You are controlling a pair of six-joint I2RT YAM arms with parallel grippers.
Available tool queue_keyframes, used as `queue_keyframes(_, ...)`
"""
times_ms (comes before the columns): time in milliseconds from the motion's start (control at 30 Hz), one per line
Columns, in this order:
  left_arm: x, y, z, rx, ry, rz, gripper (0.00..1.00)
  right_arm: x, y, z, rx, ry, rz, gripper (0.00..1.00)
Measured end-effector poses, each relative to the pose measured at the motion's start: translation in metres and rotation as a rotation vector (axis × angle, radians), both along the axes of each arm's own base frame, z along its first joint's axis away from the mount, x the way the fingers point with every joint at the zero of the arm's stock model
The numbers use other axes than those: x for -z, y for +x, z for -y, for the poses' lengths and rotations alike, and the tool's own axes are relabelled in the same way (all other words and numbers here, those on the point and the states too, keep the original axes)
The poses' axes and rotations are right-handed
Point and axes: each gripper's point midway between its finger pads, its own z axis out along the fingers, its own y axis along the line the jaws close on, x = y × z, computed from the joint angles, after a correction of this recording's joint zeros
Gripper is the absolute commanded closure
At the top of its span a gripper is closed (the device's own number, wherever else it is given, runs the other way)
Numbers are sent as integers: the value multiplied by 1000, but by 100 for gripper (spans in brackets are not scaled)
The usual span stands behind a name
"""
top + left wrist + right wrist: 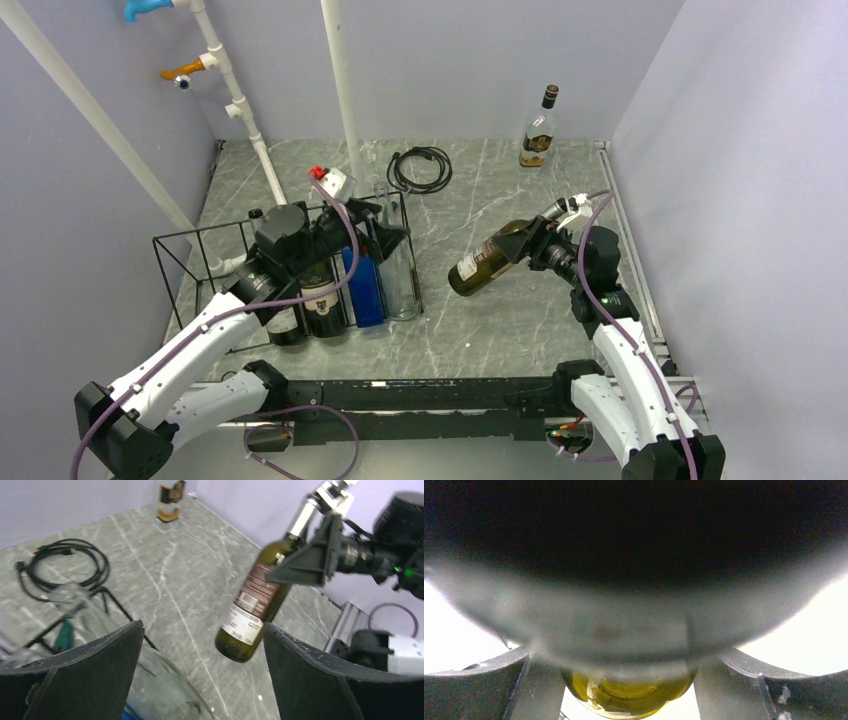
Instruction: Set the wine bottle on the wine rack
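You are in the carry stage. The right jaws are clamped on the wine bottle (485, 262) near its shoulder. It hangs clear of the worktop (480, 330), tilted with its base low and pointing towards the wine rack (190, 245), and it is well apart from the rack. The left jaws are spread wide and grip nothing. They hover over the rack's right end, just above the bottles there.

That end of the rack is already full. It holds two dark bottles (320, 300), a blue bottle (365, 290) and a clear glass bottle (400, 270), all leaning at a slant side by side. The bays towards the left end look like bare wire, though the left arm (200, 345) hides part of them.

For the next move, I judge you must bring the bottle to the left jaws and close them on it before the right jaws let go. You must also keep it off the neighbouring glass (the clear bottle is the nearest thing to hit). Moving the left arm out to meet the bottle would likely help.

One more bottle (538, 128) stands on the worktop by the back wall, near a coiled cable (420, 168).
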Motion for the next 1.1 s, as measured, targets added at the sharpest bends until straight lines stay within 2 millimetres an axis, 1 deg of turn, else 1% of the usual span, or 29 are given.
queue_keyframes(167, 15, -29, 27, 114, 30, 36, 3, -8, -6, -19, -42, 77, -26, 100)
queue_keyframes(300, 20, -42, 40, 151, 62, 66, 0, -18, -16, -52, -139, 99, -35, 100)
queue_keyframes(367, 24, -43, 44, 148, 84, 77, 0, -26, -21, -69, -191, 103, -31, 100)
queue_keyframes(433, 30, -40, 48, 136, 115, 76, 0, -34, -26, -83, -234, 113, -19, 100)
queue_keyframes(533, 46, -33, 51, 117, 172, 53, 0, -44, -30, -99, -277, 133, 2, 100)
queue_keyframes(633, 59, -30, 51, 110, 211, 27, 0, -47, -32, -110, -300, 157, 6, 100)
queue_keyframes(800, 68, -31, 55, 124, 223, 0, 0, -43, -32, -125, -320, 168, -11, 100)
queue_keyframes(1000, 71, -33, 72, 182, 203, -60, 0, -43, -33, -130, -315, 167, -5, 100)
queue_keyframes(1100, 76, -33, 80, 207, 201, -98, 0, -43, -33, -133, -312, 166, -1, 100)
